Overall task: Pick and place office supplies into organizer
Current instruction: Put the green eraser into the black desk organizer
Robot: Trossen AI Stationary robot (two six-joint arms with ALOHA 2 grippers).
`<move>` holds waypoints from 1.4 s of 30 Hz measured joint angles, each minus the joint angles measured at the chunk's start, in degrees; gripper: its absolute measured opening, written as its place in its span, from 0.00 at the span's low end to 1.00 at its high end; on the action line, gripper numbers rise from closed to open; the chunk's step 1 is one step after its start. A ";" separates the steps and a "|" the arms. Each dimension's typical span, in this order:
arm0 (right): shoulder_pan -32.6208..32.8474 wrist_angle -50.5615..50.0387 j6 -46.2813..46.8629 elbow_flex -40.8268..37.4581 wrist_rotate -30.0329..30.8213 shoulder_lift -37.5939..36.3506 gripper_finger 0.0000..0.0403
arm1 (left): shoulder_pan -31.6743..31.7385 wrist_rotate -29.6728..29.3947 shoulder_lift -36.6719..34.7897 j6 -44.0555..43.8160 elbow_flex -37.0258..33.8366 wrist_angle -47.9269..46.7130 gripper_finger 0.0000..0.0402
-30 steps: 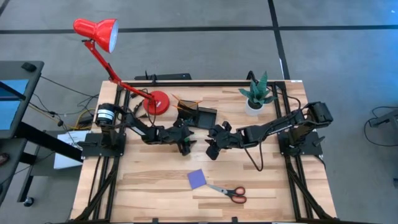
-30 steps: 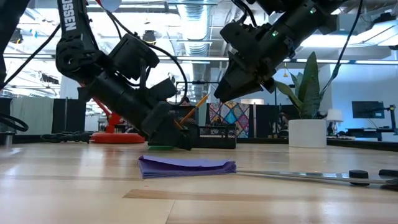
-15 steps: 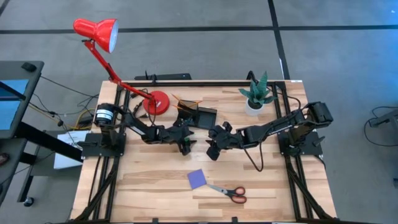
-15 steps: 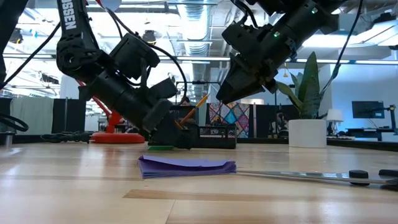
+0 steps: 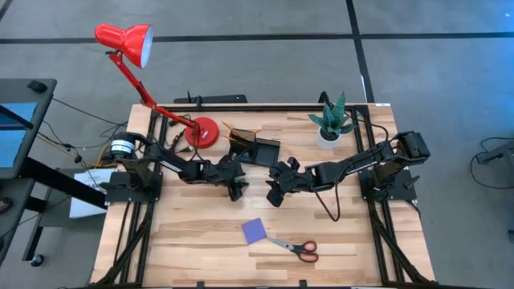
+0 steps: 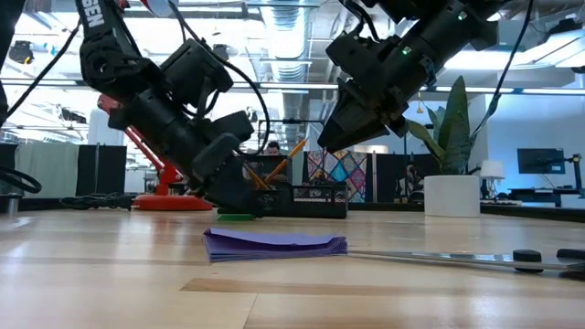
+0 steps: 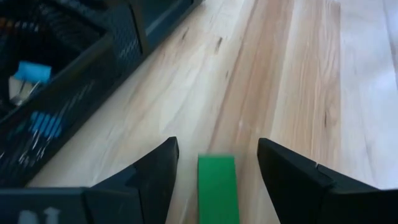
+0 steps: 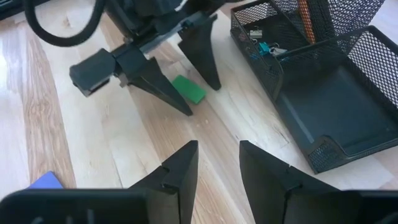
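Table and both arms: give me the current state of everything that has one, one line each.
Left gripper: open, fingers straddling the eraser.
Right gripper: open, empty, raised off the table.
Green eraser: flat on the table, not gripped.
Purple notepad: flat on the table, outside the organizer.
Scissors: closed, lying beside the notepad.
Organizer: upright; pencils in tall section, flat tray empty.

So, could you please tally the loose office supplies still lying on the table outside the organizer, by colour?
Green: 1, the eraser
Purple: 1, the notepad
Red-handled: 1, the scissors
Total: 3
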 joint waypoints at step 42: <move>0.00 0.38 0.02 0.00 0.04 0.00 0.28 | -3.60 -8.26 -2.62 -7.47 -0.36 -5.73 0.06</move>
